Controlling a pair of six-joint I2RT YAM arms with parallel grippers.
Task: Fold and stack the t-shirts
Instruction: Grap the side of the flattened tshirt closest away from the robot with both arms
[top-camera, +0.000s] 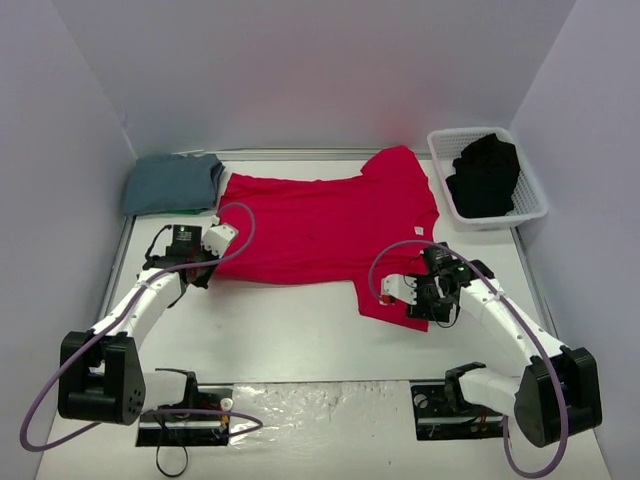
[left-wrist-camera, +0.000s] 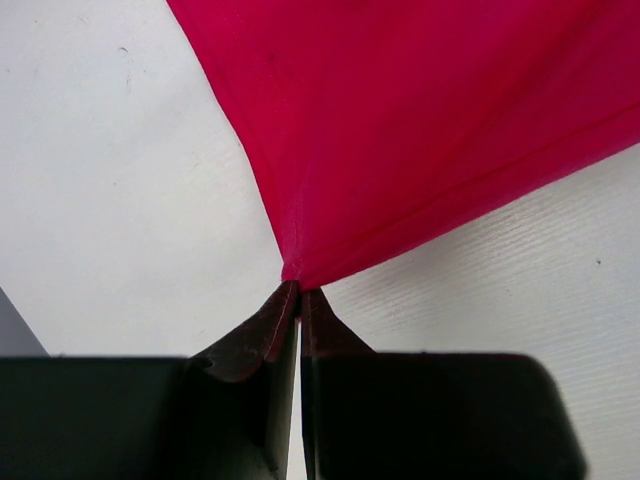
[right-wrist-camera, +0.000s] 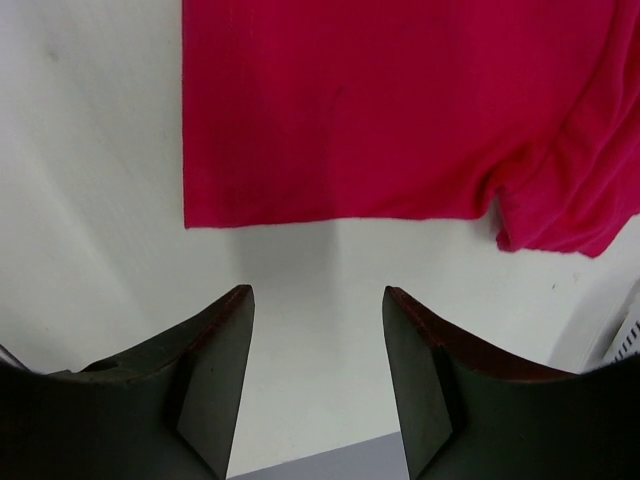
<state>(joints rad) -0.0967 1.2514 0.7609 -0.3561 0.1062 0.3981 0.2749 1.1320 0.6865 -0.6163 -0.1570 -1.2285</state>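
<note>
A bright red t-shirt (top-camera: 320, 225) lies spread flat across the middle of the table. My left gripper (top-camera: 207, 268) (left-wrist-camera: 298, 287) is shut on the left near corner of the red cloth (left-wrist-camera: 430, 110), which fans out from the fingertips. At the shirt's near right sleeve my right gripper (top-camera: 418, 302) (right-wrist-camera: 317, 290) is open, with only bare table between its fingers; the red sleeve edge (right-wrist-camera: 380, 110) lies just ahead of them. A slate blue-grey t-shirt (top-camera: 172, 184) sits folded at the back left. A black t-shirt (top-camera: 486, 175) lies bunched in the basket.
A white slatted basket (top-camera: 534, 205) stands at the back right corner. Pale walls close in the table at the back and sides. Both arm bases (top-camera: 190, 415) are bolted at the near edge, with purple cables looping over the table.
</note>
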